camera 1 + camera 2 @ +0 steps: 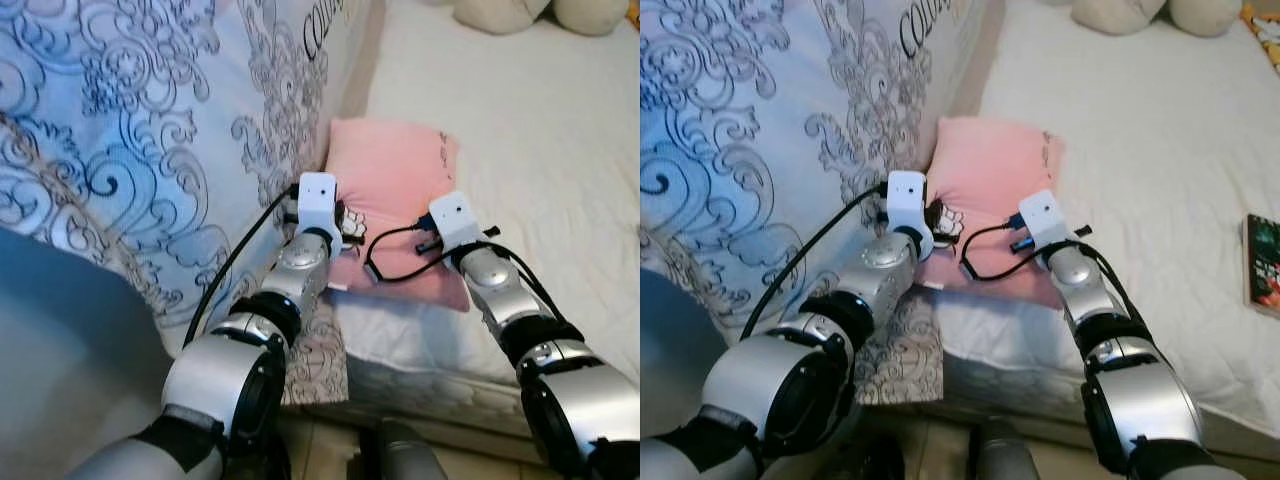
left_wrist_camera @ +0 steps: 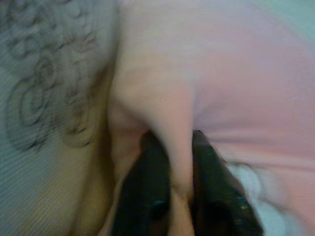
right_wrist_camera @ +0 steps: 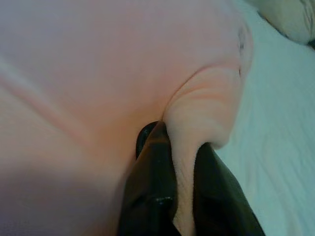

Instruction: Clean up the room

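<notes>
Pillow-handling step, both arms engaged.

Left eye view: a soft, rectangular pink fabric pillow (image 1: 385, 190) lies at the near edge of a white-sheeted bed (image 1: 540, 170), its one side touching a large blue-and-white scroll-patterned quilt (image 1: 140, 130) that rises along the robot's left. The left gripper (image 1: 345, 225) meets the pillow's near left edge; the right gripper (image 1: 432, 240) meets its near right portion. Fingers are hidden behind the white wrist cameras here.

Right eye view: same arrangement. A dark-covered book (image 1: 1263, 265) lies flat on the sheet, well apart from the pillow on the robot's right. A cream plush toy (image 1: 1140, 12) rests at the far side of the bed.

Left wrist view: the two black fingers (image 2: 147, 196) are pressed together on a raised fold of pink fabric, with the patterned quilt just beside.

Right wrist view: the black fingers (image 3: 152, 191) likewise pinch a ridge of the pillow near its corner, white sheet beyond.

Judgement: the step in hand appears to be a two-handed grasp of the pillow, secured but with the pillow not yet lifted. The next move likely calls for raising both arms together, evenly, so that neither fold slips, then carrying the pillow to its proper place.

Containers: nothing here that holds other things can be made out.
</notes>
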`<state>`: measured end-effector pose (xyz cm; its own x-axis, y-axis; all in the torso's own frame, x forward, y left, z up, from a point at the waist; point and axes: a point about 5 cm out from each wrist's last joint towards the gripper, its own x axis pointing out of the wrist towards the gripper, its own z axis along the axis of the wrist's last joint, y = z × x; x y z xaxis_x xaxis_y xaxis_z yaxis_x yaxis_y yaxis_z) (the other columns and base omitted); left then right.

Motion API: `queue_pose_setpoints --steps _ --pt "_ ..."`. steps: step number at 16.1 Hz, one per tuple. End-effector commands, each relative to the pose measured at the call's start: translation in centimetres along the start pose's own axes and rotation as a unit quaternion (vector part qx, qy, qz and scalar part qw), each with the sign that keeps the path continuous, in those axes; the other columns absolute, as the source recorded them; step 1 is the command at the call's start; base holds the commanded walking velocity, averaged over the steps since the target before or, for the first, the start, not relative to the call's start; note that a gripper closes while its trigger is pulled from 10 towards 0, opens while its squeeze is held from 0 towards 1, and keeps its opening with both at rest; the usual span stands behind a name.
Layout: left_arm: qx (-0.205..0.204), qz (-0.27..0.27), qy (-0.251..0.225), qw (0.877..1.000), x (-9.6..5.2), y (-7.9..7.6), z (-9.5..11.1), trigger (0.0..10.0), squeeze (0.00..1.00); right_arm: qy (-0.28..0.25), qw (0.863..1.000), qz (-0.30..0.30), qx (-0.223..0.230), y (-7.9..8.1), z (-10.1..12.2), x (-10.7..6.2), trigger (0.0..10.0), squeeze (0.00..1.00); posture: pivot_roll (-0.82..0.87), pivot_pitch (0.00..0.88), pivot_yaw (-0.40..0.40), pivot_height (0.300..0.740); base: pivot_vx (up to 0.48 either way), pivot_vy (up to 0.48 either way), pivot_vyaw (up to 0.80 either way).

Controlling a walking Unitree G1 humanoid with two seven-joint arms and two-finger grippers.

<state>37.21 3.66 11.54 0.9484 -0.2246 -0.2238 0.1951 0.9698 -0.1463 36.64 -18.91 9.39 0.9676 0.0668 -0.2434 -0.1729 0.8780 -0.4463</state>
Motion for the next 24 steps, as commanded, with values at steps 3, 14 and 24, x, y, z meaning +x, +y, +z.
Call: queue_pose_setpoints --steps 3,14,24 --pt "-0.055 0.017 0.025 0.998 -0.8 -2.4 -2.6 10.0 1.0 0.086 0.995 -0.056 0.014 -2.2 -4.3 -1.5 10.0 1.0 -0.22 0.199 0.046 0.74 0.0 0.0 0.0" --pt "0.16 -0.006 -0.355 0.921 -7.0 0.9 7.4 10.0 1.0 -0.142 0.971 -0.121 0.148 -1.1 0.0 -4.0 10.0 1.0 -0.16 0.083 0.028 0.74 0.0 0.0 0.0" --pt "0.181 0.038 -0.18 0.966 -12.1 6.3 -0.4 10.0 0.0 -0.144 0.966 -0.185 0.113 -0.4 -1.4 -13.3 10.0 0.0 -0.15 0.0 0.031 0.74 0.0 0.0 0.0"
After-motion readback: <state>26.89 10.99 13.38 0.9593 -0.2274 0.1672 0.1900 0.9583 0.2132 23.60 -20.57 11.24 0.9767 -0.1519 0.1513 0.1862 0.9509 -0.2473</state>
